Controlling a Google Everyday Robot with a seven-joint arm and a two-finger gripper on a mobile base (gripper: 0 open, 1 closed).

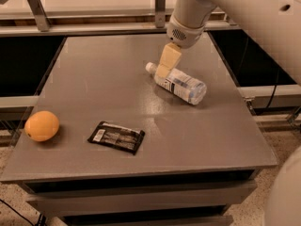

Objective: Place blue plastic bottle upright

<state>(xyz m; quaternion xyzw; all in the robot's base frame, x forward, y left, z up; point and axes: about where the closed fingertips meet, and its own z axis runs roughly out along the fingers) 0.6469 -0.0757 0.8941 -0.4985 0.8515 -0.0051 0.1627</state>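
The blue plastic bottle (181,84) lies on its side on the grey table (141,140), right of centre. Its white cap (150,67) points to the far left and its ribbed base to the near right. My gripper (163,70) hangs down from the white arm (190,18) and reaches the bottle's neck end, just right of the cap. Its tan fingers overlap the bottle's shoulder.
An orange fruit (42,125) sits near the table's left edge. A dark snack packet (116,136) lies flat in front of centre. A metal rail (94,27) runs behind the table. Dark gaps drop off at both sides.
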